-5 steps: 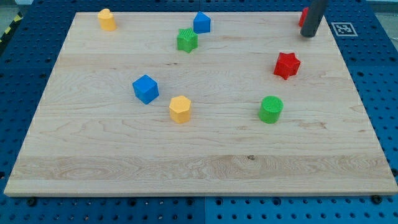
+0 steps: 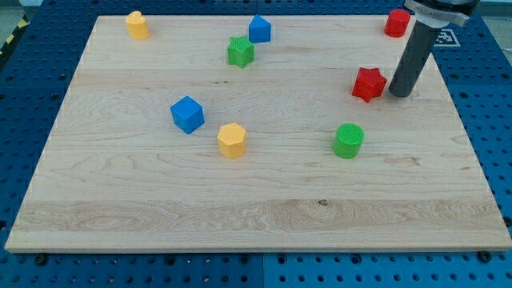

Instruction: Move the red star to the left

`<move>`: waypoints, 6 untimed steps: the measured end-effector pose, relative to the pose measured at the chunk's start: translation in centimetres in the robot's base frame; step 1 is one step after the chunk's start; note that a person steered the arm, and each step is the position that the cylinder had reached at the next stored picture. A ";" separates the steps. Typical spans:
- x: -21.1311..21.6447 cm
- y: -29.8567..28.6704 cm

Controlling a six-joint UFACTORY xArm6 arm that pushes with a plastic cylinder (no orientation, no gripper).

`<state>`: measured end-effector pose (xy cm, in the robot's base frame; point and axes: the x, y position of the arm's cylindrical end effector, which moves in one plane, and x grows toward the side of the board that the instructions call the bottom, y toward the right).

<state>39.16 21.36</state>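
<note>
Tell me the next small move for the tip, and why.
Probably a short slide toward the view's left. My tip sits just to the view's right of the red star, roughly level with it, with a narrow gap between them. A leftward push should meet the star's right side and carry it left over open board.

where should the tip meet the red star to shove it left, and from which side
Push on the red star at its right-facing side, coming from the view's right. My tip already sits just right of it, at about the same height in the view. The star lies flat with points all round, so aim at its middle to stop it spinning aside.
</note>
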 end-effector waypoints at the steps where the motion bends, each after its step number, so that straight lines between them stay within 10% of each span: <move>1: 0.0 -0.2; 6: -1.4 -12.3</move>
